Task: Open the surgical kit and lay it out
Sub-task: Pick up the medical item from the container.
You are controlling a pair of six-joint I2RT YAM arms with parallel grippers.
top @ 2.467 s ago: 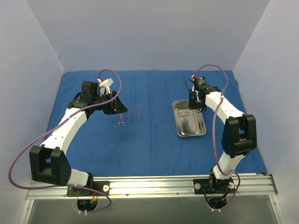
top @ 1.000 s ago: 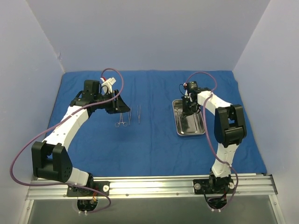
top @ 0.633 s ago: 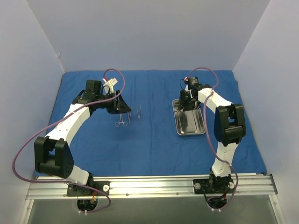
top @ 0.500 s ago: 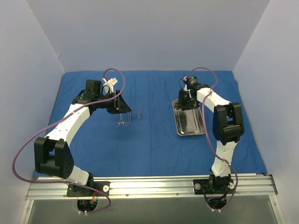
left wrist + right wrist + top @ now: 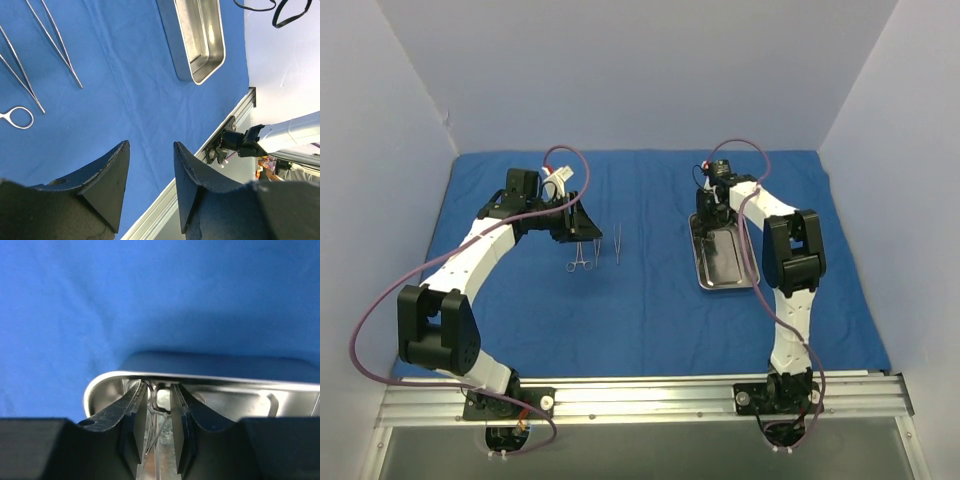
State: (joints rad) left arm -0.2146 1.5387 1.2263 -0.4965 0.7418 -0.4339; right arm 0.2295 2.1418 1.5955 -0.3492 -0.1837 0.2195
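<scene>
From above: holds left tool [image 5: 586, 236] beside laid-out instruments [image 5: 582, 258] on blue drape [image 5: 650, 310], right tool [image 5: 712, 218] at far end of steel tray [image 5: 701, 258]. Left wrist: open, gripping nothing. Right wrist: straddles thin instrument [image 5: 154, 435] in tray, jaws narrowly parted, grip unclear; might drop it lifting, or drag tray along.

Bright, even light; soft shadows

on the flat blue drape [image 5: 650, 310], instruments [image 5: 597, 248] lie beside the left hand [image 5: 582, 234], the right hand [image 5: 711, 217] at the tray [image 5: 722, 264].
</scene>
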